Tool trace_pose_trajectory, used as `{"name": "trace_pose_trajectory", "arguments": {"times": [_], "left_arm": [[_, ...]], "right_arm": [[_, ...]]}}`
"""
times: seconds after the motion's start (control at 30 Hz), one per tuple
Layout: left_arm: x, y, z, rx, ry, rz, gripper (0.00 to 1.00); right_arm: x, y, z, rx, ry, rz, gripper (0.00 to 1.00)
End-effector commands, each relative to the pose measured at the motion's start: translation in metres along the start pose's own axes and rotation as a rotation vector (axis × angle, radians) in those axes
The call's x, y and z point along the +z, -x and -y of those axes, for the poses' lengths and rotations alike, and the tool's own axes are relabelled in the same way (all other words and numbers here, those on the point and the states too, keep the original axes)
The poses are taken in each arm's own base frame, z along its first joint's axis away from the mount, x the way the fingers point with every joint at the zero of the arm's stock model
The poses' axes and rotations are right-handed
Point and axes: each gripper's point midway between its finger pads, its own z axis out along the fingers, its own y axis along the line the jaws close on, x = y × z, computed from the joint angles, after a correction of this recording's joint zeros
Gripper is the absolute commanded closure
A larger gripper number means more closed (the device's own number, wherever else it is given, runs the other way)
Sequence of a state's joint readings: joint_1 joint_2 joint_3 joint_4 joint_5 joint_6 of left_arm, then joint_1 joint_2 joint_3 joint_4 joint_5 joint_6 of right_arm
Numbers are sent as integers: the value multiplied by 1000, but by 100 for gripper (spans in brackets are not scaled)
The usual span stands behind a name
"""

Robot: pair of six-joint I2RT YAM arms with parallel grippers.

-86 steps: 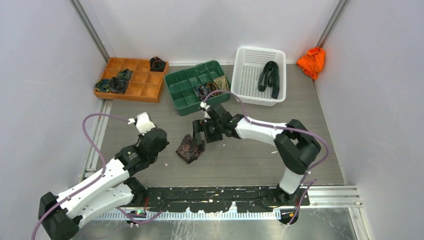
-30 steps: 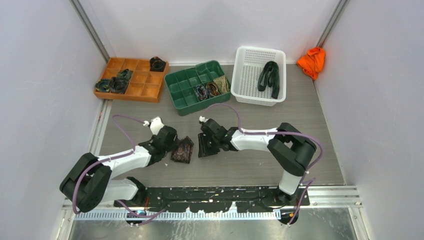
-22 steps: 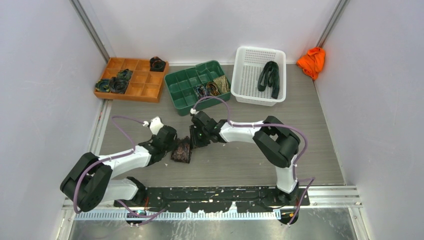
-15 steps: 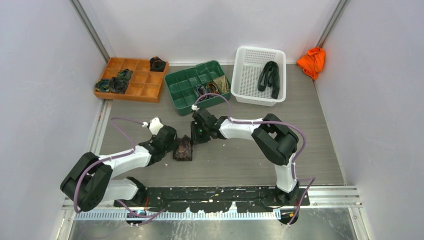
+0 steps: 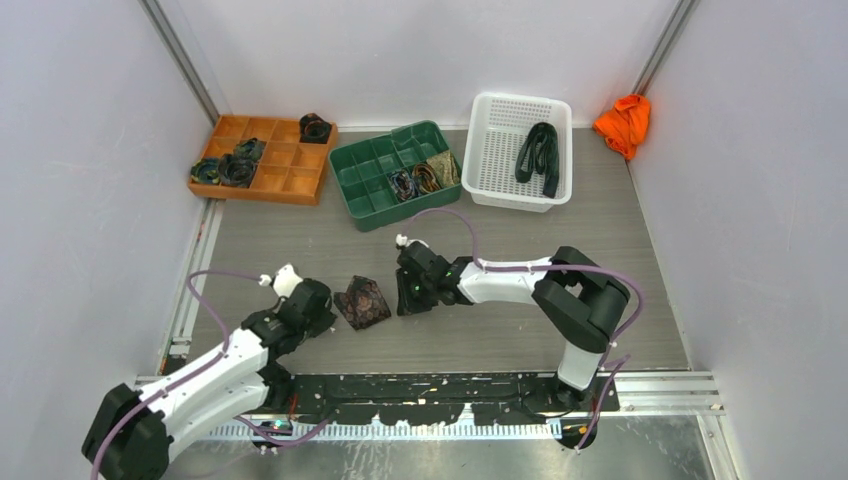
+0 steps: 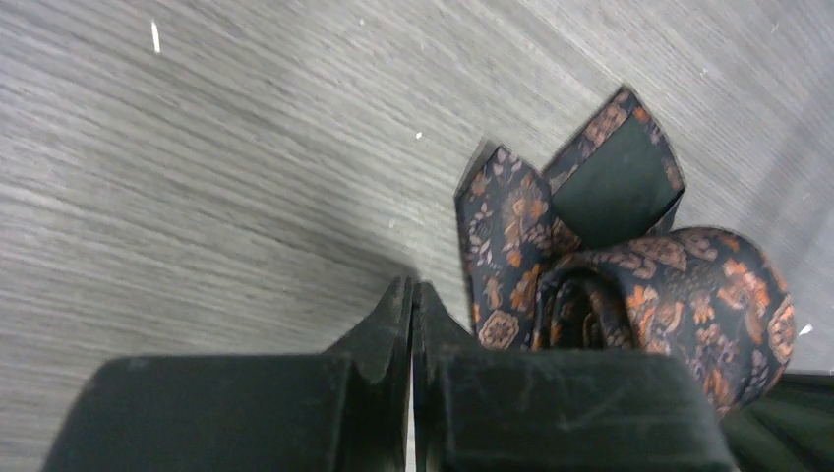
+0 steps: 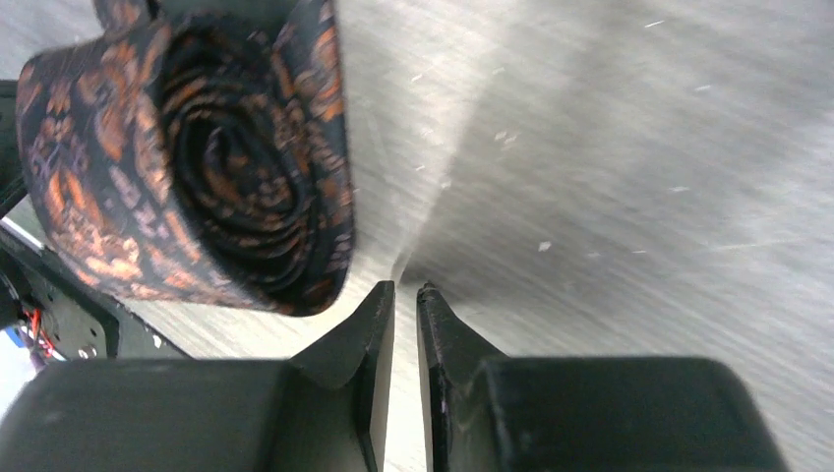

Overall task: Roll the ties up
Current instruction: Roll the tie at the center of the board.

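Well inside the table (image 5: 520,330) edges, rolled tie (image 5: 362,302)

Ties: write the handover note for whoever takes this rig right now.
Left end effector: shut, empty, beside the patterned tie.
Right end effector: shut, empty, on the tie's other side.
The patterned tie is rolled and lies on the table between them, its wide tip loose.
Done: coils sit in the orange tray and green tray.
Left: probably tray this roll, then roll the black tie in the white basket.

Bright even overhead light, soft shadows, sharp top view, right wrist view streaked with blur and glare
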State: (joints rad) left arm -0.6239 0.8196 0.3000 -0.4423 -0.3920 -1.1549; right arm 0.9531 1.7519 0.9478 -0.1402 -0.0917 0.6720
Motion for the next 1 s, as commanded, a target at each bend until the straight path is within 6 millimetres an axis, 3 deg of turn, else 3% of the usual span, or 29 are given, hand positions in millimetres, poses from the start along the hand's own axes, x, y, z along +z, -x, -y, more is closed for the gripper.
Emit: {"name": "trace_pose_trajectory", "arguments": {"times": [0.0,0.33,0.53,0.73,0.83,0.97], "left_arm": [[-6,-24,-13,-36,-5,-85,100],[2,-37,2,-52,-64,-127,100],[10,-68,6,-21,-53,-208,100],[7,-76,10,18,-52,-194,100],[4,-69,4,35,-25,-169,100],[-5,-52,-13,55,26,-101,100]], "right_arm": [[6,-12,-10,-54,-37,-18,80],[9,8,-28,-125,-35,-15,80],[11,0,-65,-179,24,-47,80],[13,-12,-103,-197,96,-58,80],[15,-7,-96,-195,62,-31,80],[11,-1,-73,-233,-45,-4,80]]}}
